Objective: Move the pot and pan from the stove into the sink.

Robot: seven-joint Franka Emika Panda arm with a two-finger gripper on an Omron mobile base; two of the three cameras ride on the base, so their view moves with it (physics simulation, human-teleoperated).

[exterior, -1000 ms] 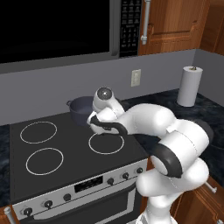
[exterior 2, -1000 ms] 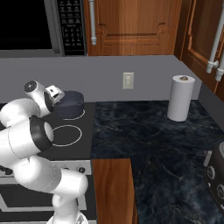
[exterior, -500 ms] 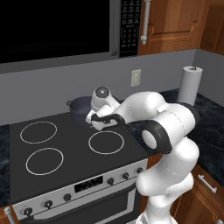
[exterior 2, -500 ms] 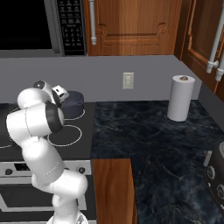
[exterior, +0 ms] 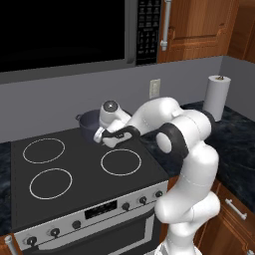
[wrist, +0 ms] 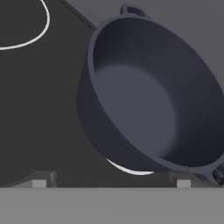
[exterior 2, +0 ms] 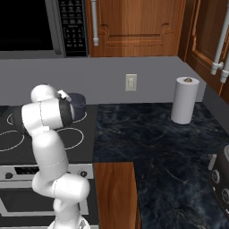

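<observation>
Arm swung left; pot point(wrist: 144, 100) just beyond spread fingers point(wrist: 38, 180), seemingly untouched

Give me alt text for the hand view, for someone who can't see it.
An empty dark grey pot with loop handles on its rim sits close ahead on the black stove, covering most of a white burner ring. The open end effector is short of it.

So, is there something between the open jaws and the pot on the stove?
Nothing visible. In the hand view the pot lies straight ahead of the open jaws, with bare black stove glass between them. The pot is empty and unlidded.
</observation>
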